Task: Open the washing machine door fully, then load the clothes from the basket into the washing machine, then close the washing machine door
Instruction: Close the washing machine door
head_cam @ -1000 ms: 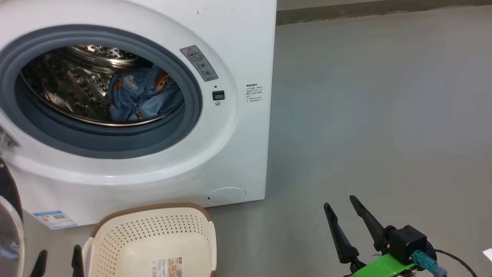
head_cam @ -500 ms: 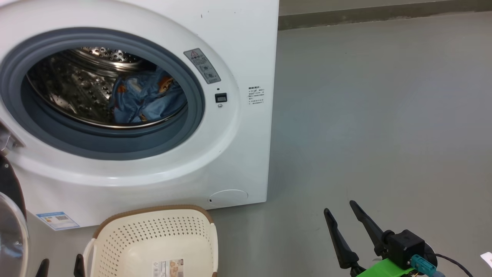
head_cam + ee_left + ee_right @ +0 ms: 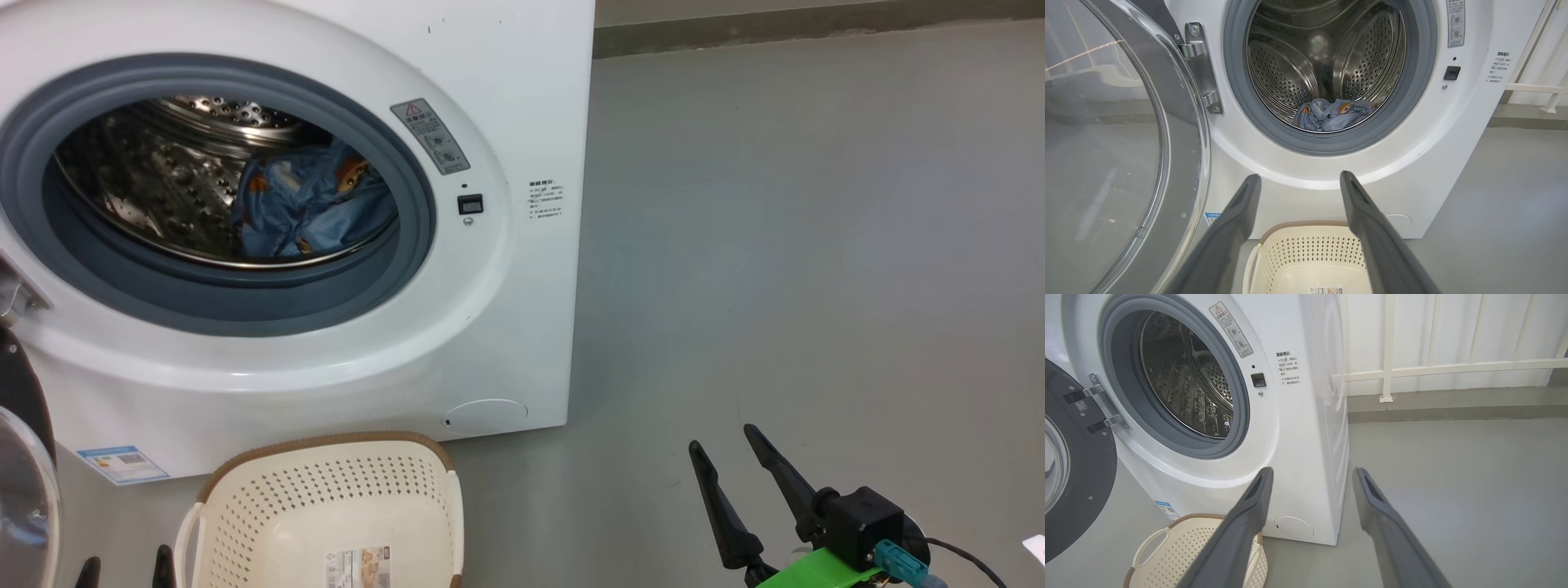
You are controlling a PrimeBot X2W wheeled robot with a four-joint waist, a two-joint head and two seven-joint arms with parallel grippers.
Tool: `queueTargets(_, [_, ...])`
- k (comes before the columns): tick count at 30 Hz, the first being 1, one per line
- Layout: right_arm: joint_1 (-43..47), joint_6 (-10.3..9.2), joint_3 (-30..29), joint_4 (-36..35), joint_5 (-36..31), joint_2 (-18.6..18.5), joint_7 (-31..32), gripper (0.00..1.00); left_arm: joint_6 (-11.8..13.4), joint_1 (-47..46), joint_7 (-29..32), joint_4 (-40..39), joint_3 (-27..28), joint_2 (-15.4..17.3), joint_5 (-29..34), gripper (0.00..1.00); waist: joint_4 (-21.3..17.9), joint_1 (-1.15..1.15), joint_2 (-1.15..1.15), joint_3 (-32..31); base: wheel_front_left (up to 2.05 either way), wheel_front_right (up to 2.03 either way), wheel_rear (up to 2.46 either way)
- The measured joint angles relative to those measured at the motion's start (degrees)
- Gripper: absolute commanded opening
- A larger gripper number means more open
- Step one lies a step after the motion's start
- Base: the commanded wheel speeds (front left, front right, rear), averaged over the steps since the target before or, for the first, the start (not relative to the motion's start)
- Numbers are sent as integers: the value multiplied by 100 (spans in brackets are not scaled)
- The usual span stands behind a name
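Firstly, at the far left the washing machine door (image 3: 1106, 143) stands wide open on its metal hinge (image 3: 1200, 65), with the glass bowl turned away from the opening. Just beside it, the left gripper (image 3: 1299, 178) has its two dark fingers spread well apart; they hold nothing and touch nothing. They point toward the lower front of the washing machine (image 3: 522, 98), above the basket (image 3: 326, 445). The basket stands on the grey floor (image 3: 816, 245) just in front of the machine, below the round opening, and its smooth bottom shows a paper label (image 3: 359, 563). Inside the steel drum, the clothes (image 3: 310, 208) lie in a crumpled blue heap at the bottom, behind the grey rubber seal (image 3: 245, 302). Further to the right, past the side of the machine, the right gripper (image 3: 722, 438) hangs over the floor, well apart from the machine and the basket. Its fingers are also parted, with a clear gap between them, and they carry nothing.
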Motion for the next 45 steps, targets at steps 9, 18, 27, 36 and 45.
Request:
queueTargets(9, [0, 0, -14, -2, 0, 0, 0, 100, 0, -34, 0, 40, -24, 7, -14, 100, 8, 0, 0, 15, 0, 0, 0])
queueTargets(18, [-1, 0, -27, -4, 0, 0, 1, 100, 0, -111, 1, 105, -23, 11, -47, 100, -7, 0, 0, 36, -17, 17, 0])
queueTargets(27, [-3, 0, -46, -15, 1, 0, 0, 100, 0, -130, 1, 116, -1, 10, -46, 100, -30, 0, 0, 72, -126, 126, 0])
queueTargets(36, [-3, 0, -111, -20, 0, 1, 0, 100, 0, -236, 0, 109, 26, 7, -47, 100, -4, 0, 0, 82, -192, 192, 0])
queueTargets(45, [-3, 0, -157, -63, -1, 2, 0, 100, 0, -237, 0, 78, 44, -1, -45, 100, -5, 0, 0, 129, -84, 84, 0])
